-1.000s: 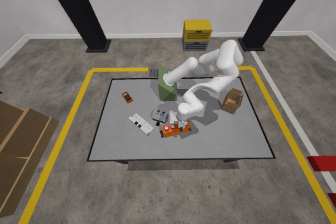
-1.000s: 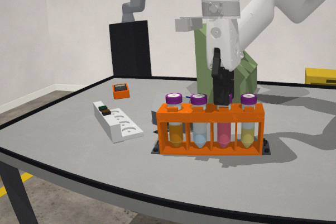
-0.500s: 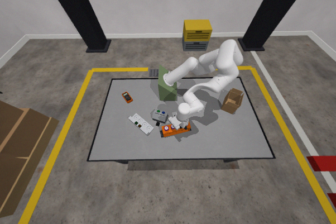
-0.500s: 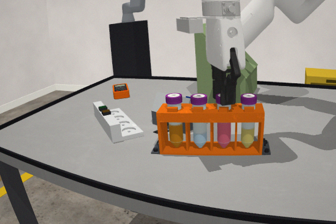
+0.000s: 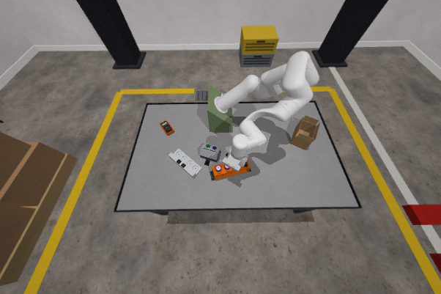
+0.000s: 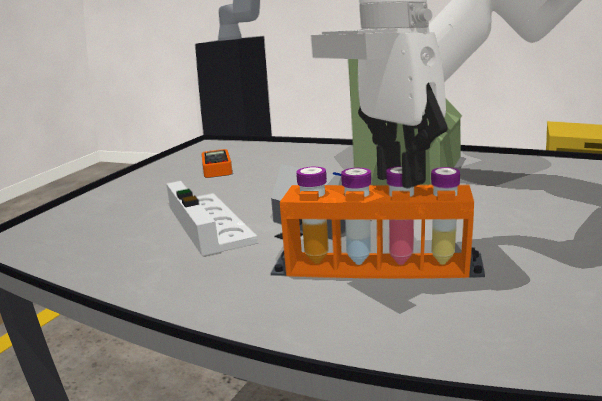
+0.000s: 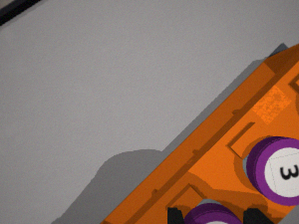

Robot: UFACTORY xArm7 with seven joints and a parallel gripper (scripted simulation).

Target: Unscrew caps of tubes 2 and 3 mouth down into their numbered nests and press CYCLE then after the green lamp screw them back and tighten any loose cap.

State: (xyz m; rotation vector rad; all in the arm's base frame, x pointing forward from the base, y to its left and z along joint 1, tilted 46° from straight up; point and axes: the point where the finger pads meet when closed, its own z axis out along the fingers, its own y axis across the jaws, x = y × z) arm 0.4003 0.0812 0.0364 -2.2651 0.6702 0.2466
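Observation:
The orange decapping station (image 6: 377,229) holds four tubes, each with a purple cap. In the exterior view they run tube 4 (image 6: 311,176), tube 3 (image 6: 356,178), tube 2 (image 6: 397,176), tube 1 (image 6: 445,177) from left to right. My gripper (image 6: 405,169) points straight down and is shut on the cap of tube 2, which sits on its tube. In the wrist view the held cap (image 7: 211,215) shows between my fingers at the bottom edge, with the cap marked 3 (image 7: 279,170) beside it. The white cap tray (image 6: 212,216) lies left of the station with its nests empty and both lamps (image 6: 187,196) dark.
The grey key housing (image 5: 209,151) with the blue and green keys stands behind the station. An orange multimeter (image 5: 166,127) lies at the table's far left. A green block (image 5: 219,111) stands at the back, and an open cardboard box (image 5: 305,132) at the right.

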